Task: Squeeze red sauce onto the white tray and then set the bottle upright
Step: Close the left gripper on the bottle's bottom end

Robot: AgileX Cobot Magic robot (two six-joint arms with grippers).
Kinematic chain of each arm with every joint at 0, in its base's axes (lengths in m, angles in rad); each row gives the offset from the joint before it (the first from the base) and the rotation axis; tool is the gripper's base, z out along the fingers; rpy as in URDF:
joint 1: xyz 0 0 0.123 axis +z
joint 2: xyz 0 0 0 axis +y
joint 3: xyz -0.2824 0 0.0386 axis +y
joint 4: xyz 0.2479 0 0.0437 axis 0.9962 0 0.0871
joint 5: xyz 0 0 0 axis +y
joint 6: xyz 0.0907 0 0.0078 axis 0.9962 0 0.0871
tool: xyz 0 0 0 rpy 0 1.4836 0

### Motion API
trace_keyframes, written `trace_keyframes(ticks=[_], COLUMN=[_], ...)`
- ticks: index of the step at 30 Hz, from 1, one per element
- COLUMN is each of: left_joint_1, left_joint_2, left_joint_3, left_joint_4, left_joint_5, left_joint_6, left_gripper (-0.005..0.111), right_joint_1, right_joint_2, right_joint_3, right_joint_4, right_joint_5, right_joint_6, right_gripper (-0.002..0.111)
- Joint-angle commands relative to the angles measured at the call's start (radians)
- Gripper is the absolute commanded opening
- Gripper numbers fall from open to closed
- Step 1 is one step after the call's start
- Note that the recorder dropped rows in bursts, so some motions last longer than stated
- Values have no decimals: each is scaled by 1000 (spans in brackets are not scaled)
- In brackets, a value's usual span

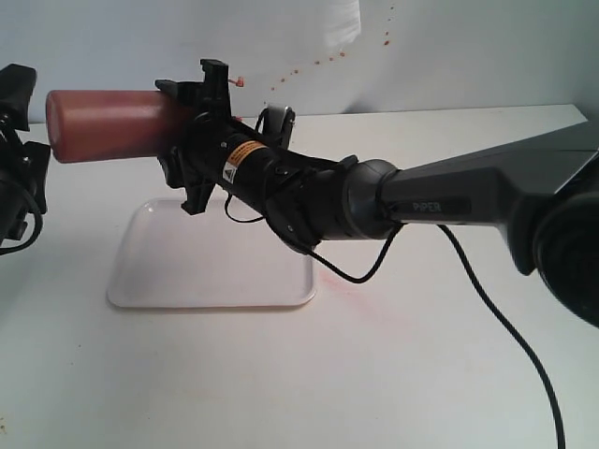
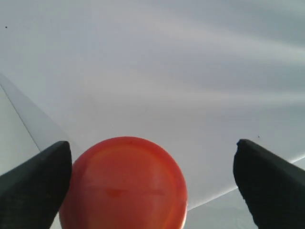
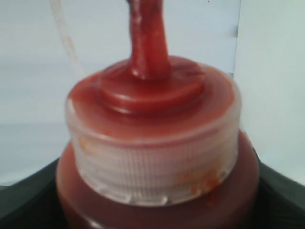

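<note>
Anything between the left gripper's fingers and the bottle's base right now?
Nothing. In the left wrist view the left gripper stands open around the bottle base; only pale backdrop shows in the gap beside it.

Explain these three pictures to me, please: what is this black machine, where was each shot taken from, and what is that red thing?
It is a robot with two arms. The wide picture looks at the scene from outside; the other two come from cameras on each arm's wrist. The right end effector is closed around a squeeze bottle of red sauce, holding it sideways in the air above a white tray, which looks clean. The right wrist camera looks at the bottle's ribbed cap and nozzle. The left end effector stands open with the bottle's round bottom between its fingers. Red drops speckle the back wall.
</note>
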Motion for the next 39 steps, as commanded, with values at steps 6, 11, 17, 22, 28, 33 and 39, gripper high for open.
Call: trace_keyframes(ticks=[6,11,17,22,28,33,39], left_joint_1=[-6,-6,-6,-6,-6,-6,-6], left_joint_2=[1,1,1,1,1,1,1], left_joint_3=[-7,-7,-7,-59,-88,-88,-88], left_joint_4=[22,22,41,38,32,32,41], left_joint_5=[0,0,3,82,162,196,226], left_joint_6=[56,56,85,94,94,82,103], left_gripper=[86,86,86,86,86,86,86], right_joint_1=[5,5,7,9,9,7,7], right_joint_2=[-18,-18,-18,-18,-18,-18,-18], right_joint_3=[-18,-18,-18,-18,-18,-18,-18], right_joint_4=[57,90,107,111,77,34,-9], right_joint_5=[-96,-153,-158,-173,-161,-144,-146], right_joint_6=[-2,-5,-31,-6,4,8,8], right_gripper=[0,0,0,0,0,0,0])
